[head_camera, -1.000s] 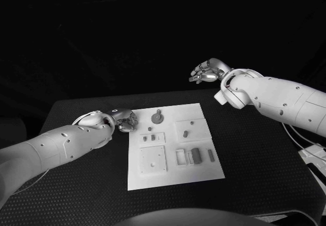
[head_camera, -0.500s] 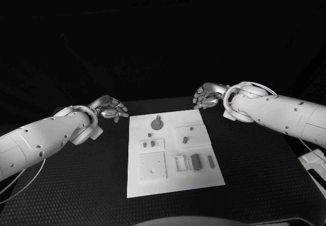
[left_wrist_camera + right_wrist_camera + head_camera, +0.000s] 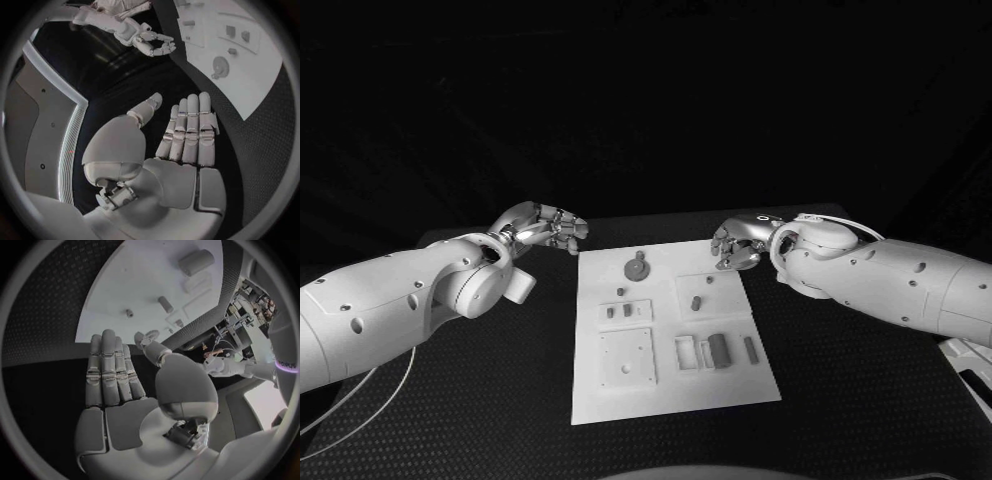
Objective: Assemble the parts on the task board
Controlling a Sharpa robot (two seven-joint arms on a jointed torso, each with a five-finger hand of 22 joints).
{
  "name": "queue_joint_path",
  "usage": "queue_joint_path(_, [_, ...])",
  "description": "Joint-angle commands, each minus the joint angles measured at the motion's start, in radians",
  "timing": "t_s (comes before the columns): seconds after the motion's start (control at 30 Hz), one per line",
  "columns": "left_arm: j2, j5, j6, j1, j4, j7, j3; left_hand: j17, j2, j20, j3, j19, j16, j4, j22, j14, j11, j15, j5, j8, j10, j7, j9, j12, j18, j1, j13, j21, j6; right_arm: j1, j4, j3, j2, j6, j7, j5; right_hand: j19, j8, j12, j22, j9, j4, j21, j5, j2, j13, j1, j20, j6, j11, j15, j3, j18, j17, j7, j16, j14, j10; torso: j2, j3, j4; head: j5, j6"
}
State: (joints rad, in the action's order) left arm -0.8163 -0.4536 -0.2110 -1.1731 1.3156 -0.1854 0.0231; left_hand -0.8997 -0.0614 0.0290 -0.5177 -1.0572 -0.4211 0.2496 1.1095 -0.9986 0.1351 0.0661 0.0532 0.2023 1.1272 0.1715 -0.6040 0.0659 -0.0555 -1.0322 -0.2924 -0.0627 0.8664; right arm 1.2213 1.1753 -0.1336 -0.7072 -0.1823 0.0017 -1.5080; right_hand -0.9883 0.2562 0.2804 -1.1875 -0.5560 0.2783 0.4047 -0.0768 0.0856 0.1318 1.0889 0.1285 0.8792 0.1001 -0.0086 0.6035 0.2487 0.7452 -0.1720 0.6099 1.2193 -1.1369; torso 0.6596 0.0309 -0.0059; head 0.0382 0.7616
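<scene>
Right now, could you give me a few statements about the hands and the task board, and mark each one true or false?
1. The left hand holds a part. False: it holds nothing, and the left wrist view shows its fingers stretched out flat.
2. The task board lies between the two hands. True.
3. The right hand is by the board's far right corner. True.
4. The round part lies at the board's near edge. False: it lies near the far edge.
5. The right hand grips the round part. False: it holds nothing, fingers extended.
</scene>
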Motion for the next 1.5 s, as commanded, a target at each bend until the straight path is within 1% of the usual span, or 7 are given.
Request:
queue_joint_path(0.03, [0.007,0.056,0.019,-0.001,0.010,-0.024,-0.001,0.005,0.003,0.000,0.000,0.005,0.006,0.005,-0.008,-0.004,-0.003,0.005,-0.002,0.005,0.008,-0.002,-0.001,0.005,-0.004,0.008,-0.001,0.000,-0.004,-0.005,-0.021,-0.015,0.016,-0.082,-0.023,-0.084,-0.008,0.003,-0.009,-0.002,0.002,0.006,0.005,-0.003,0.005,-0.002,0.004,0.000,0.004,0.000,0.000,0.002,0.013,0.002,0.000,0.006,0.008,-0.007,0.002,-0.0005,0.0008,-0.002,-0.001])
queue_joint_path(0.37, [0.016,0.055,0.017,-0.002,0.012,-0.023,-0.001,0.012,0.005,-0.001,0.001,-0.003,0.015,0.010,-0.027,-0.016,-0.010,0.004,-0.001,0.010,0.026,0.001,-0.002,0.011,-0.007,0.008,-0.006,-0.002,0.001,-0.037,-0.063,-0.028,0.057,-0.073,-0.047,-0.124,-0.011,-0.001,-0.029,-0.005,0.008,0.008,0.002,-0.003,0.012,-0.006,0.008,-0.002,-0.001,0.003,0.003,0.000,0.013,0.009,-0.002,0.009,0.007,-0.006,0.003,0.0009,0.0026,-0.010,0.007])
queue_joint_path(0.73, [0.021,0.054,0.016,-0.002,0.004,-0.018,-0.001,0.015,0.003,-0.001,0.003,-0.005,0.020,0.013,-0.037,-0.019,-0.014,0.004,-0.001,0.012,0.035,0.006,-0.001,0.013,-0.007,0.009,-0.010,-0.002,0.003,-0.050,-0.084,-0.029,0.081,-0.060,-0.041,-0.127,-0.008,0.002,-0.038,-0.007,0.009,0.009,-0.003,-0.003,0.010,-0.007,0.010,-0.001,0.003,0.003,0.004,0.000,0.013,0.011,0.000,0.008,0.005,-0.009,0.001,0.0012,-0.0017,-0.019,0.015])
queue_joint_path(0.87, [0.022,0.054,0.017,-0.002,0.005,-0.016,-0.001,0.015,0.003,-0.001,0.004,-0.004,0.021,0.013,-0.039,-0.019,-0.014,0.004,-0.001,0.012,0.035,0.007,-0.001,0.012,-0.006,0.010,-0.010,-0.002,0.003,-0.051,-0.090,-0.029,0.086,-0.044,-0.041,-0.124,-0.007,0.004,-0.044,-0.008,0.010,0.009,-0.005,-0.003,0.008,-0.007,0.011,0.000,0.007,0.004,0.004,-0.001,0.013,0.012,0.002,0.008,0.002,-0.010,0.001,0.0005,0.0006,-0.017,0.015])
queue_joint_path(1.13, [0.024,0.054,0.016,-0.003,0.004,-0.014,-0.001,0.016,0.003,-0.001,0.004,-0.004,0.022,0.014,-0.041,-0.019,-0.015,0.004,-0.001,0.013,0.036,0.009,-0.001,0.012,-0.006,0.010,-0.011,-0.002,0.004,-0.057,-0.094,-0.029,0.094,-0.024,-0.038,-0.119,-0.004,0.005,-0.053,-0.009,0.012,0.010,-0.009,-0.003,0.005,-0.009,0.013,0.002,0.009,0.006,0.006,-0.003,0.013,0.014,0.002,0.006,-0.002,-0.008,0.002,0.0004,-0.0007,-0.019,0.018])
queue_joint_path(1.3, [0.023,0.054,0.017,-0.003,0.003,-0.013,-0.001,0.016,0.002,-0.002,0.005,-0.004,0.022,0.014,-0.042,-0.019,-0.015,0.005,-0.001,0.013,0.037,0.009,-0.001,0.012,-0.006,0.010,-0.011,-0.002,0.004,-0.073,-0.102,-0.029,0.104,-0.013,-0.033,-0.117,-0.003,0.009,-0.057,-0.010,0.011,0.010,-0.011,-0.003,0.002,-0.008,0.013,0.002,0.015,0.006,0.006,-0.004,0.013,0.015,0.005,0.006,-0.003,-0.012,0.002,0.0004,0.0008,-0.021,0.023])
queue_joint_path(1.5, [0.023,0.054,0.017,-0.003,0.000,-0.012,-0.001,0.016,0.002,-0.002,0.005,-0.004,0.023,0.014,-0.043,-0.019,-0.015,0.005,-0.001,0.013,0.037,0.009,-0.001,0.013,-0.006,0.010,-0.011,-0.002,0.004,-0.084,-0.116,-0.029,0.120,-0.022,-0.033,-0.118,-0.005,0.015,-0.059,-0.013,0.010,0.011,-0.014,-0.003,-0.008,-0.005,0.018,0.002,0.027,0.003,0.004,-0.003,0.013,0.018,0.010,0.006,-0.002,-0.026,0.002,0.0022,-0.0013,-0.030,0.028])
